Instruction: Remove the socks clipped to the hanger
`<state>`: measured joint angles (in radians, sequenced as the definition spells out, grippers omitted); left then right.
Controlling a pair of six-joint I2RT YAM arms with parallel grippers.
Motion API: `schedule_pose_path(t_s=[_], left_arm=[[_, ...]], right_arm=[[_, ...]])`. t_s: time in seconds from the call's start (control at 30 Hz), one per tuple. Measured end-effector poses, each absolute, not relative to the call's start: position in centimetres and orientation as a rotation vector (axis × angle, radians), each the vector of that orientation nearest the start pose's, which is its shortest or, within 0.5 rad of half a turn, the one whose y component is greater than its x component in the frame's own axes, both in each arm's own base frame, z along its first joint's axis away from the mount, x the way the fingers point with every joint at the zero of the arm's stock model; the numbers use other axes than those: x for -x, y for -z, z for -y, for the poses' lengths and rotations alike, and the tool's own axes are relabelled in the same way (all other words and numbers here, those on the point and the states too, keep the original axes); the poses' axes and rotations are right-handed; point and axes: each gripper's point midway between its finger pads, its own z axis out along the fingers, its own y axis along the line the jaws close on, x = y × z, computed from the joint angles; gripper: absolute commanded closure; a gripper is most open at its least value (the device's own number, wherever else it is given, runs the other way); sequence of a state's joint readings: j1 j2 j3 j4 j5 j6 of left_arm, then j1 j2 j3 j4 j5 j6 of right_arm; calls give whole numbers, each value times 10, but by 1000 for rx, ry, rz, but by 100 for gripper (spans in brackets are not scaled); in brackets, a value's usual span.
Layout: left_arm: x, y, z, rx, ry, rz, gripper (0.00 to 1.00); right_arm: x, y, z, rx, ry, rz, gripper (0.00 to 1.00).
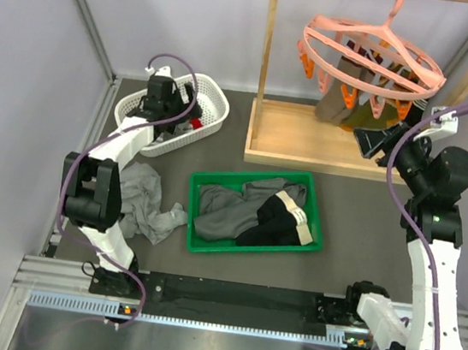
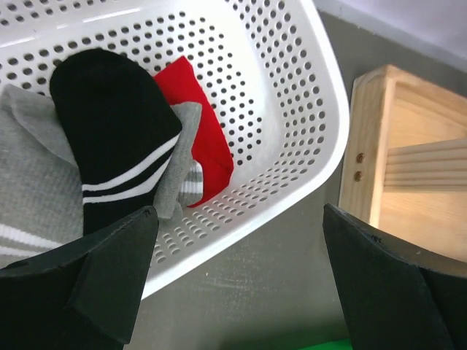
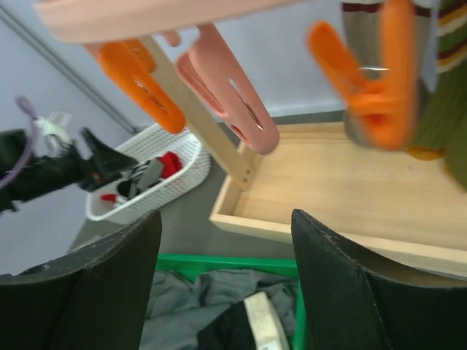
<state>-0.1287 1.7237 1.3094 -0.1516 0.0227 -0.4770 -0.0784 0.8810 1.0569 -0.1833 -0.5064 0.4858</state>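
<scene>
Bright, even light here, shadows barely showing on the dark worktop [image 1: 220,152]. Overhead view sharp. Left wrist view is crisp on the white perforated plastic basket [image 2: 292,109]. In the right wrist view, the close orange plastic clips [image 3: 376,95] blur, out of focus.

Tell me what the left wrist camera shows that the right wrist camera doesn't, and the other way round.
Only the left wrist: the inside of the basket up close, a black striped sock lying over grey socks, a red sock beside them. Only the right wrist: the hanger, its orange and pink clips, and socks clipped to it. Both: the white basket and the wooden rack base.
</scene>
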Motion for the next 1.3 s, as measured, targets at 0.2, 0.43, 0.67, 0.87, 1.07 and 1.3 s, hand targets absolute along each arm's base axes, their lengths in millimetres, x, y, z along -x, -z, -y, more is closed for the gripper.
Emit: schedule_pose_path(t_s=[0.2, 0.43, 0.67, 0.87, 1.07, 1.3], left_arm=[[-484, -207, 88, 353, 393, -2049, 1], [-440, -251, 116, 254, 469, -1971, 1], [-407, -252, 134, 181, 521, -1975, 1], [-393, -248, 154, 84, 531, -1996, 1], [-378, -258, 169, -10, 531, -1964, 1], [-377, -256, 168, -23, 521, -1963, 1]], right_arm=[[-315, -352, -55, -62, -538, -1612, 24], [-326, -327, -7, -139, -394, -1585, 23], [-345, -322, 47, -186, -332, -1547, 22], [-375, -312, 57, -100, -403, -1522, 24], [-401, -309, 81, -61, -421, -1421, 31], [-433, -286, 93, -4, -497, -1342, 39]])
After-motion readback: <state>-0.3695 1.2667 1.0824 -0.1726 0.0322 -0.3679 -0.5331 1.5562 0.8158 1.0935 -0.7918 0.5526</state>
